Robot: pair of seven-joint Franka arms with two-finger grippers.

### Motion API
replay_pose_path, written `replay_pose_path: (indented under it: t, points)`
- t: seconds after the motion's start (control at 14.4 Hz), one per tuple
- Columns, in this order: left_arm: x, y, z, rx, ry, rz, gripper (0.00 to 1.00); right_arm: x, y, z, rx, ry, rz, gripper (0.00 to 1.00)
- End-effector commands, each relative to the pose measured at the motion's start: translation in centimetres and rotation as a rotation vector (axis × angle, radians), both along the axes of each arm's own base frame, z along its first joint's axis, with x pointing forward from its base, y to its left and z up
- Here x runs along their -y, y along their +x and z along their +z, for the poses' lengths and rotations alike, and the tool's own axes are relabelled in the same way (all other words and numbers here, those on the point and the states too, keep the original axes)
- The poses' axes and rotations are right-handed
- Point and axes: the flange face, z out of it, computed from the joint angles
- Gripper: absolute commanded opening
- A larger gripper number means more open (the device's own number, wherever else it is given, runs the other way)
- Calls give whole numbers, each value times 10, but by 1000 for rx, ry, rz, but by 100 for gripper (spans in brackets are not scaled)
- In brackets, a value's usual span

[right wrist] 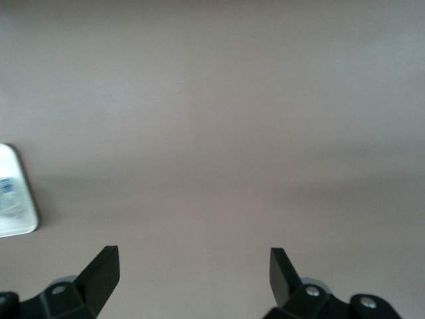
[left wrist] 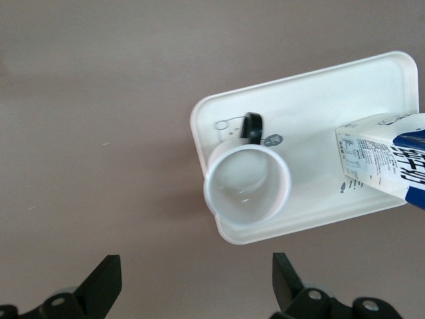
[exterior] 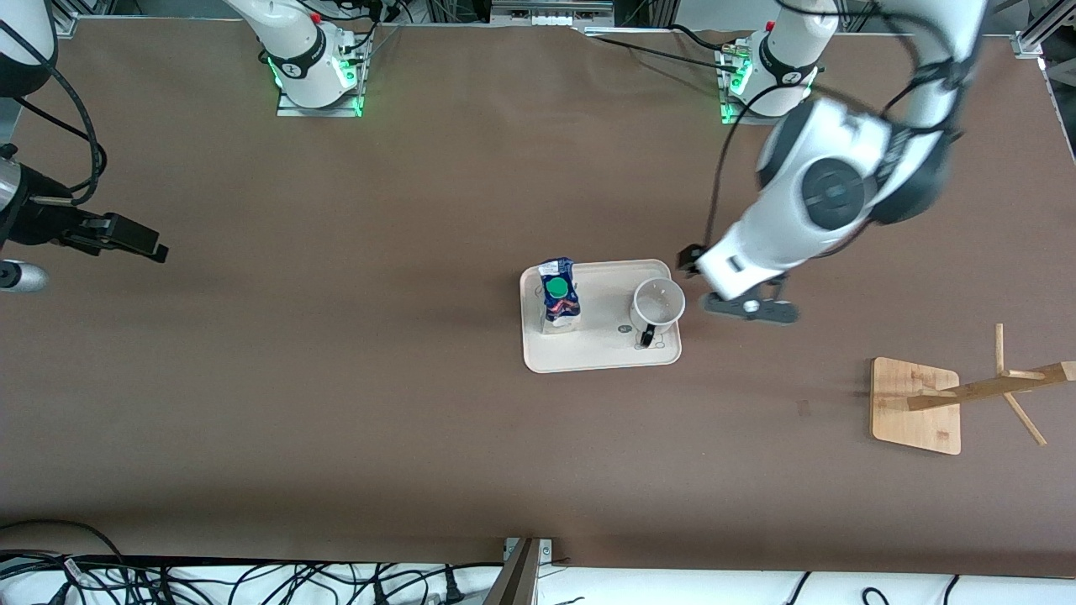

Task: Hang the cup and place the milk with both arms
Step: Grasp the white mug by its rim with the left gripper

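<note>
The white cup (exterior: 657, 304) stands upright on a cream tray (exterior: 601, 357), its black handle turned toward the front camera. The milk (exterior: 559, 296), a blue and white carton with a green cap, stands on the same tray toward the right arm's end. My left gripper (exterior: 746, 307) hangs open over bare table just beside the tray, at the cup's side. In the left wrist view the cup (left wrist: 247, 186), the milk (left wrist: 382, 159) and the tray (left wrist: 312, 86) lie ahead of the left gripper (left wrist: 196, 269). My right gripper (exterior: 134, 242) waits open, well away from the tray, toward the right arm's end.
A wooden cup rack (exterior: 918, 406) with slanted pegs stands toward the left arm's end, nearer to the front camera than the tray. The right wrist view shows brown table under the right gripper (right wrist: 192, 262) and a corner of the tray (right wrist: 16, 199).
</note>
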Motion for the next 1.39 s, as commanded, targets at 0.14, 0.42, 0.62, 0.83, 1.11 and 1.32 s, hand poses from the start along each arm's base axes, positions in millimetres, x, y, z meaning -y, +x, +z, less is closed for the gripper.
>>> replay_pose_path:
  t: [0.14,0.42,0.62,0.83,1.11,1.32]
  points:
    - [49,-20,-71,-8,-16,-45,100,-45,24,-32,10,85,63,100]
    - [59,-16,-102,28,-25,-45,100,-101,29,-49,20,111,121,100]
    - [62,-13,-117,55,-43,-41,89,-108,32,-52,38,111,125,100]
    - [66,-16,-119,46,-34,-48,0,-106,33,-52,37,110,122,100]
    - [61,-13,-114,54,-34,-41,0,-110,33,-56,32,111,126,100]
    - [56,-9,-105,68,-36,-37,0,-141,31,-62,30,128,129,100]
